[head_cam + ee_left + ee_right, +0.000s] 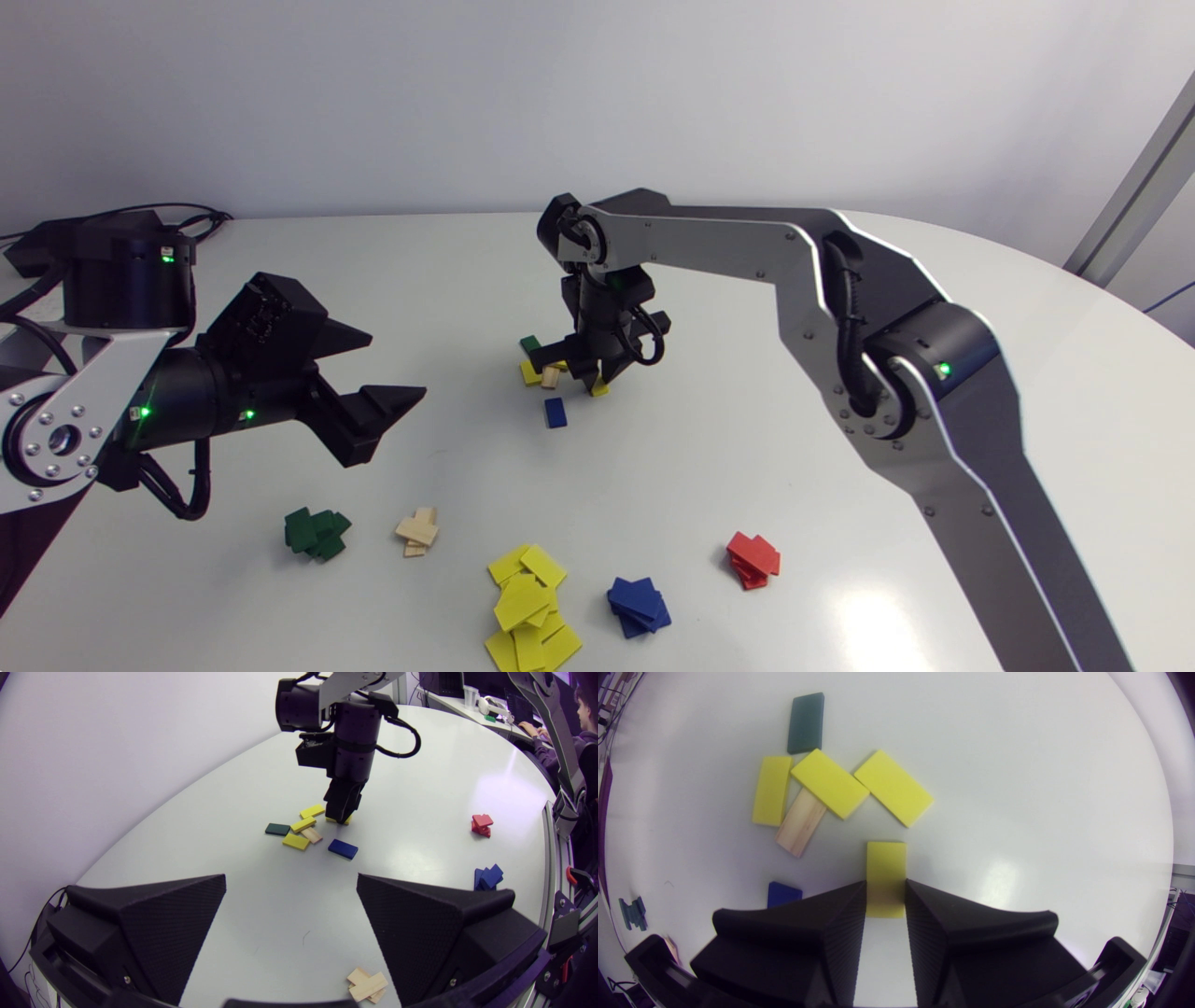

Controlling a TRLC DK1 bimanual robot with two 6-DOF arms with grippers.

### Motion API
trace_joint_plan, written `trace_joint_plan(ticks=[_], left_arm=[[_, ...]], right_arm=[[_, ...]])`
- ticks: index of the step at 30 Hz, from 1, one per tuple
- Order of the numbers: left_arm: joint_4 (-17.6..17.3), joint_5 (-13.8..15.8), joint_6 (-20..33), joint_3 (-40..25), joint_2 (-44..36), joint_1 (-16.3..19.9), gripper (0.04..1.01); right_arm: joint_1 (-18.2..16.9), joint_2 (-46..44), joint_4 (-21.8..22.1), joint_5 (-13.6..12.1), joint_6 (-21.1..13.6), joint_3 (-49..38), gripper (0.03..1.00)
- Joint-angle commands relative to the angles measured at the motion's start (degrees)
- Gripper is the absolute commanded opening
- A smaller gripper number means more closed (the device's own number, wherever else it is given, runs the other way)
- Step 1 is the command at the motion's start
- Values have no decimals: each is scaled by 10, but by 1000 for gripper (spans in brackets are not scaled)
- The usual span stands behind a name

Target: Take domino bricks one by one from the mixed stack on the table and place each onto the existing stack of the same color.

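Note:
At the table's middle lies the mixed pile (pixel 551 369) of loose bricks: several yellow, one green (pixel 806 722), one wood (pixel 800 822) and one blue (pixel 555 412). My right gripper (pixel 886 896) points straight down at the pile's right side, shut on a yellow brick (pixel 886 872) that lies flat on the table between its fingers. In the left wrist view the same grip shows ahead, right gripper (pixel 343 812) over yellow brick (pixel 345 821). My left gripper (pixel 387 411) hangs open and empty at the left, above the table. Sorted stacks stand along the front: green (pixel 316 533), wood (pixel 417 532), yellow (pixel 528 607), blue (pixel 639 606), red (pixel 752 559).
My right arm (pixel 840 308) spans from the right edge to the middle. The left arm reaches in from the left edge. Bare table (pixel 709 457) lies between the pile and the front stacks.

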Motion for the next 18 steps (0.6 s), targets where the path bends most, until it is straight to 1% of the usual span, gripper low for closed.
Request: trace_joint_plan(ticks=[1,4,6,7,9,10,13,15,18], left_arm=[[-3,3,-3,-7,-2,-5,998],[-2,3,-4,-4,9,-9,997],[-1,4,-5,-1,26,-10,998],[-1,4,-5,1,33,-12,997],[6,4,-5,1,47,-16,998],[9,4,-5,0,52,-18,997],[20,4,-6,-1,63,-27,998],[23,4,-6,-2,71,-35,998],[25,4,-6,-7,85,-46,998]], right_arm=[[0,-65,17,7,7,-54,136],[1,-134,50,6,-13,-129,134],[7,-187,85,-1,-37,-199,134],[10,-206,93,-6,-44,-225,134],[13,-252,124,-21,-66,-290,130],[16,-274,137,-24,-74,-321,128],[26,-329,169,-47,-100,-401,126],[35,-356,184,-56,-116,-443,126],[49,-380,202,-71,-131,-486,126]])
